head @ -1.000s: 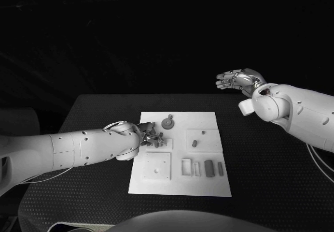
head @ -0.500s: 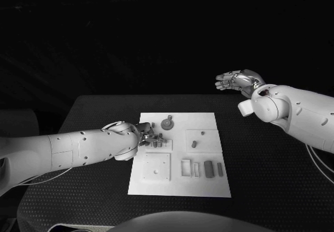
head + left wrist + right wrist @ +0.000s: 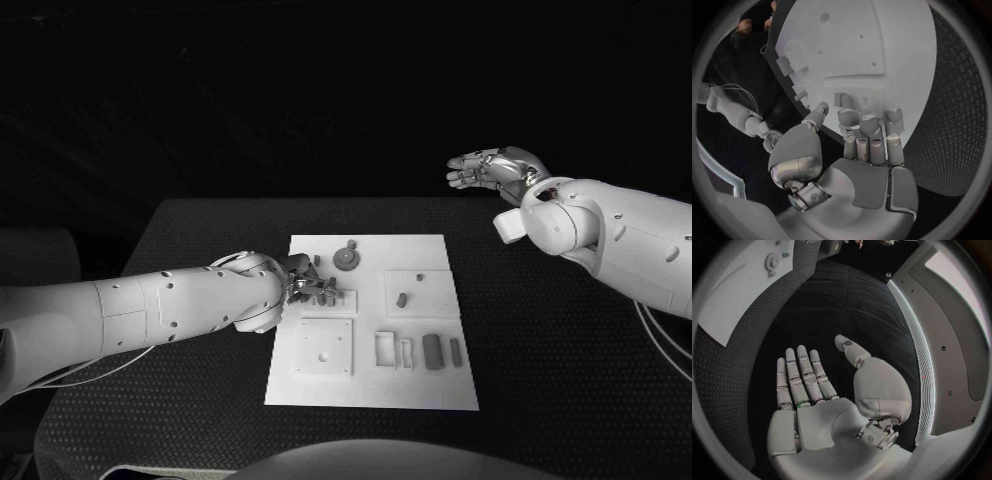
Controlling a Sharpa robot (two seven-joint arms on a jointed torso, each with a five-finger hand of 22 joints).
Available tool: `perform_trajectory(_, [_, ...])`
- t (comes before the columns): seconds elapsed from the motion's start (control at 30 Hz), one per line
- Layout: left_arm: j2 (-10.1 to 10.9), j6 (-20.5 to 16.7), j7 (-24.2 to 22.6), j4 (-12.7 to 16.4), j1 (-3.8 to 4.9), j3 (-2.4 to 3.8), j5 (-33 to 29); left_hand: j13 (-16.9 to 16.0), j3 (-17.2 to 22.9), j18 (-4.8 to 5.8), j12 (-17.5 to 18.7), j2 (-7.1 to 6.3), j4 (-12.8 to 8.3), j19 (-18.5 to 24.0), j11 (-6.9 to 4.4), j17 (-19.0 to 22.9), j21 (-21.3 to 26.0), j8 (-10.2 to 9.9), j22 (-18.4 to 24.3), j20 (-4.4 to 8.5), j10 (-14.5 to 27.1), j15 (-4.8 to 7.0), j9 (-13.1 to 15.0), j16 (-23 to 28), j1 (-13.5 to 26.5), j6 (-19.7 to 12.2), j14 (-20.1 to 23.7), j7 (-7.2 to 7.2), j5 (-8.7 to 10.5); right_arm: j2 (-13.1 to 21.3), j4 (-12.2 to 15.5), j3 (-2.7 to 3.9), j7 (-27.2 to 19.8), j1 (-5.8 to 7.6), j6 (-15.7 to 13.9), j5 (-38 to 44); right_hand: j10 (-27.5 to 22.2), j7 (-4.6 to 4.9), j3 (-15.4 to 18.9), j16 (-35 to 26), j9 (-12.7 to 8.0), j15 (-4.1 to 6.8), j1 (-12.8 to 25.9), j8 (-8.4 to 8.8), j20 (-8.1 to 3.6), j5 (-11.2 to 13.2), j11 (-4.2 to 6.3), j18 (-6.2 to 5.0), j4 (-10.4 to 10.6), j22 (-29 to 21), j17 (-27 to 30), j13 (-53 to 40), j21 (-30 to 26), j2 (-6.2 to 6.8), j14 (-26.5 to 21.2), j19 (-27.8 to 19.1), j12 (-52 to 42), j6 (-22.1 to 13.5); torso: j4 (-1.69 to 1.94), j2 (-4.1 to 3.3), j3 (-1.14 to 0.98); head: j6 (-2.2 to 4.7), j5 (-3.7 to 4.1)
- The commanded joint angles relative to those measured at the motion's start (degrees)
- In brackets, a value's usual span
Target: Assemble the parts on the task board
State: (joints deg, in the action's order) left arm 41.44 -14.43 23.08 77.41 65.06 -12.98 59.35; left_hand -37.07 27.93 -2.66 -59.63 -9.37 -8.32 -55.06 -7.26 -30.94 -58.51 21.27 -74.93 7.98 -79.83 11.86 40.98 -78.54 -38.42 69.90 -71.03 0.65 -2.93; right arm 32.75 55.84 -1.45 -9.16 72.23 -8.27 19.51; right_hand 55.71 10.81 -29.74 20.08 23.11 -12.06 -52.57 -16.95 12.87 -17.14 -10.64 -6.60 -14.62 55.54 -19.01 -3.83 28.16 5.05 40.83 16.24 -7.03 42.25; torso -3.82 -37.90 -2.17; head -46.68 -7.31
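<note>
The white task board (image 3: 427, 250) lies in the middle of the black table. My left hand (image 3: 304, 280) is low over the board's left edge, fingers stretched onto the board (image 3: 879, 50). Its fingertips (image 3: 848, 116) reach a small grey part (image 3: 841, 99) that stands there, and the thumb stays apart from it; small parts (image 3: 332, 291) show just beside the hand. A round part (image 3: 346, 257) sits near the far edge. My right hand (image 3: 493, 167) hangs high beyond the table's far right, fingers (image 3: 801, 372) spread and holding nothing.
A small piece (image 3: 404, 296) stands mid-board. Two dark bars (image 3: 433, 350) lie at the near right beside a white frame (image 3: 385, 347), and a square plate (image 3: 326, 346) is at the near left. Board corner (image 3: 736, 295) and round part (image 3: 773, 261) appear in the right wrist view.
My left hand has shifted very slightly at the board's left edge. The right hand has stayed raised in almost the same place.
</note>
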Motion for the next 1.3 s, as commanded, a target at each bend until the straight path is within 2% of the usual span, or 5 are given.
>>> perform_trajectory(0.03, [0.0, 1.3, -1.6, 0.2, 0.02, 0.05, -2.7, 0.1, -0.2, -1.03, 0.3, 0.0, -1.0, 0.5, 0.18, 0.1, 0.2, -0.3, -0.8, 7.32, 0.1, -0.08, -0.1, 0.1, -1.0, -0.4, 0.4, 0.09, 0.12, 0.0, 0.1, 0.03, -0.5, -0.04, 0.9, 0.0, 0.5, 1.45, 0.1, -0.3, -0.1, -0.2, 0.4, -0.13, -0.04, -0.3, -0.11, 0.96, 0.2, 0.1, 0.1, -0.1, -0.2, -0.08, -0.2, -0.3, 0.4, -0.1, 0.12, 0.01, 0.03, 0.05, 0.12])
perform_trajectory(0.2, [0.0, 2.0, -1.5, 0.3, 0.02, 0.04, -2.7, 0.3, -0.5, -0.98, 0.6, 0.32, -2.7, 0.5, 0.37, 0.3, 0.3, -0.7, -0.7, 7.25, 0.1, -0.16, -0.4, 0.2, -2.8, -0.6, 0.5, -0.09, 0.09, 0.1, 0.1, 0.03, -0.4, -0.08, 0.9, 0.0, 0.5, 1.46, 0.1, -0.3, -0.1, -0.21, 0.4, -0.13, -0.05, -0.3, -0.11, 0.96, 0.2, 0.1, 0.1, -0.1, -0.3, -0.09, -0.2, -0.3, 0.4, -0.1, 0.01, 0.02, 0.01, 0.05, 0.07])
perform_trajectory(0.63, [-0.1, 2.5, -1.2, 0.5, 0.02, -0.01, -0.5, 0.7, -1.0, -0.75, 1.1, 1.47, -5.2, 0.5, 0.93, 0.6, 0.6, -1.9, -0.6, 7.08, -0.1, -0.33, -1.2, 0.6, -6.2, -1.5, 0.7, -0.68, 0.01, 0.3, 0.2, 0.03, -0.4, -0.08, 0.9, 0.0, 0.6, 1.5, 0.1, -0.3, -0.1, -0.23, 0.4, -0.14, -0.06, -0.4, -0.11, 0.98, 0.2, 0.2, 0.1, -0.1, -0.3, -0.09, -0.2, -0.3, 0.5, -0.1, 0.1, -0.02, 0.01, -0.05, 0.11])
perform_trajectory(1.0, [-0.7, 1.9, -0.8, 0.2, 0.02, -0.07, 1.1, 0.9, -1.5, -0.64, 1.3, 1.96, -5.0, 0.4, 1.48, 0.8, 0.8, -3.4, -0.5, 7.04, -0.2, -0.51, -2.0, 0.7, -6.2, -2.8, 0.7, -1.27, 0.0, 0.3, 0.3, 0.03, -0.4, -0.08, 0.9, 0.0, 0.6, 1.52, 0.1, -0.3, -0.1, -0.24, 0.4, -0.14, -0.06, -0.4, -0.12, 1.0, 0.2, 0.2, 0.1, -0.1, -0.3, -0.09, -0.2, -0.3, 0.5, -0.1, -0.05, -0.05, -0.03, -0.06, 0.04])
perform_trajectory(1.3, [-0.9, 1.8, -0.2, -0.2, 0.02, -0.16, 1.9, 1.0, -1.7, -0.63, 1.3, 2.16, -4.7, 0.3, 1.59, 0.8, 0.9, -3.8, -0.5, 7.05, -0.2, -0.57, -2.2, 0.7, -6.0, -3.0, 0.7, -1.38, 0.0, 0.3, 0.3, 0.03, -0.4, -0.08, 0.9, 0.0, 0.6, 1.55, 0.1, -0.3, -0.1, -0.26, 0.5, -0.14, -0.06, -0.4, -0.13, 1.02, 0.3, 0.3, 0.1, -0.1, -0.3, -0.08, -0.2, -0.3, 0.6, -0.1, 0.03, -0.01, -0.05, -0.11, 0.13])
